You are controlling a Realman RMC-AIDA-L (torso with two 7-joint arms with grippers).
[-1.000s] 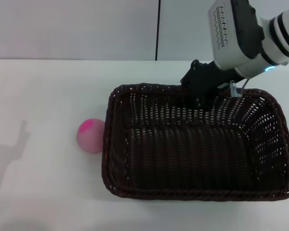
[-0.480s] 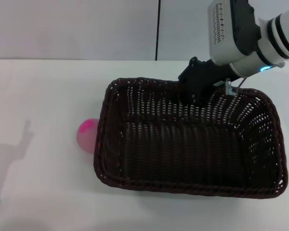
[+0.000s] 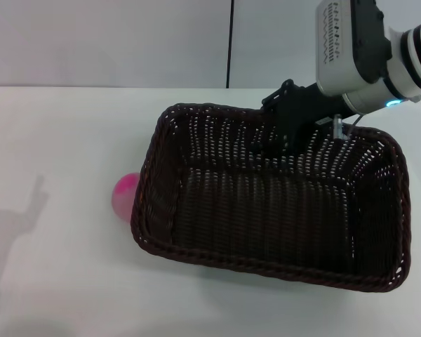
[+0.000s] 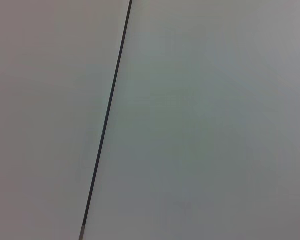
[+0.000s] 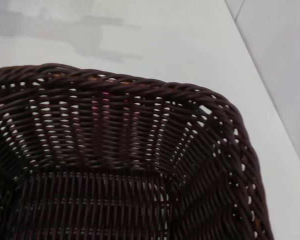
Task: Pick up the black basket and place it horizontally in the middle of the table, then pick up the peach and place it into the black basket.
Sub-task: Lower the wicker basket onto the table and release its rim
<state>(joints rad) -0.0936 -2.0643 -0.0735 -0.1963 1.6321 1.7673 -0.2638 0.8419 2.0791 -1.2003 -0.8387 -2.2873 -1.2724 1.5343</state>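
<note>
Our right gripper (image 3: pixel 295 133) sits at the far rim of the black basket (image 3: pixel 266 210), its dark fingers straddling the wall there and clamped on the weave, one side inside and one outside as far as we can judge from the head view. Over the last second we have swung the basket about that grip: its left end has slid toward the peach (image 3: pixel 123 195) and its near rim now runs on a slant across the table (image 3: pixel 56 140), lower on the right than on the left. The basket's left wall now covers part of the peach, which a second ago lay clear beside it; whether the two touch we cannot tell. In the right wrist view a faint pink glint shows through the weave of the end wall of the basket (image 5: pixel 115 150), so the fruit lies just beyond it.

We judge the first step unfinished: the basket is skewed rather than square, and crowding the peach may nudge it or leave little room to grasp it.

Our left gripper is out of sight; its wrist camera sees only a bare wall.
</note>
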